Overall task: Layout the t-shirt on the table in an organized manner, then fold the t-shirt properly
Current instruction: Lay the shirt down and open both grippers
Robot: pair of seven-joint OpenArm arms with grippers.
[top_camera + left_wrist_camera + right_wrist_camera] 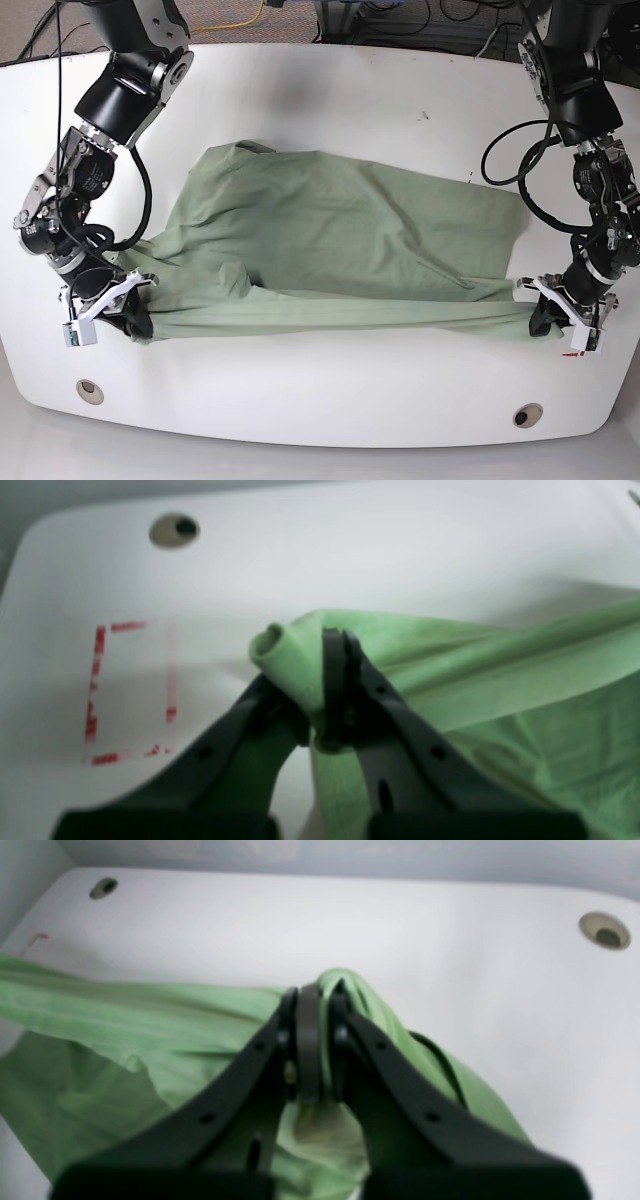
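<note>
white surface [330, 90]; i see sage t-shirt [330, 240] rumpled, near edge stretched taut between left gripper [340, 645] and right gripper [312, 1000], both jaws clamped tight on fabric.

We note the t-shirt [340, 250] as a pale sage green, plain, with no print visible; in the left wrist view its folds read brighter, almost lime. The table [330, 90] is glossy white. On it, a broken red tape rectangle [131, 692], dashed and faded along one side. The two grommet holes [89, 389] are grey with dark centres. Both the left gripper [340, 640] and right gripper [312, 995] show matte black; in the base view their mounts look white.
</note>
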